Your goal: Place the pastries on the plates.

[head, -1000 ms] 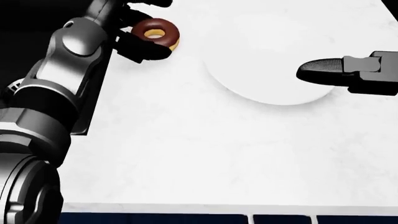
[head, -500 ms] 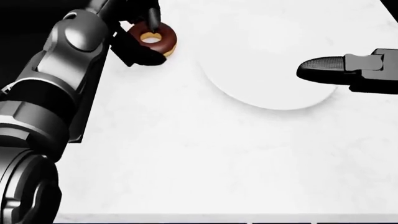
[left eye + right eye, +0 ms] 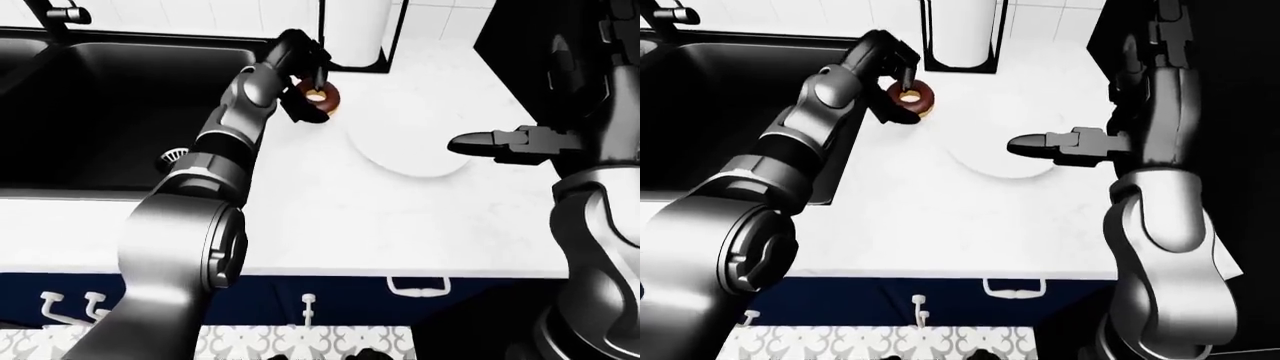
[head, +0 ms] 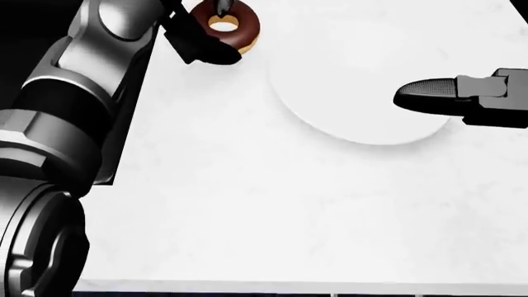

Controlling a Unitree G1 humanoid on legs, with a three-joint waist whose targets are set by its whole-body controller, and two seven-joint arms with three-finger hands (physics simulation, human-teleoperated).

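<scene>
In the left-eye view I see my left hand (image 3: 305, 71) at the top centre, its black fingers closed round a chocolate-glazed doughnut (image 3: 322, 99): one finger presses on the ring above the hole, another braces its left edge. The doughnut is a glossy brown ring with a pale dough rim, just left of a flat, round white plate (image 3: 410, 150) that barely stands out from the matte white marbled counter (image 3: 330, 225). A black sink (image 3: 110, 112) fills the upper left, with a small metal drain. My right hand (image 3: 500, 142) reaches in from the right over the plate's right edge, showing one blunt, ribbed black finger; I cannot tell how its fingers are set.

In the head view the doughnut (image 4: 225, 26) sits at the top, pinched between dark fingers, close to the plate's (image 4: 354, 93) upper left rim but not on it. My left arm's smooth grey metal shells run down the left side.

In the right-eye view a white cylinder (image 3: 962, 30) in a black frame stands above the doughnut (image 3: 911, 97).
</scene>
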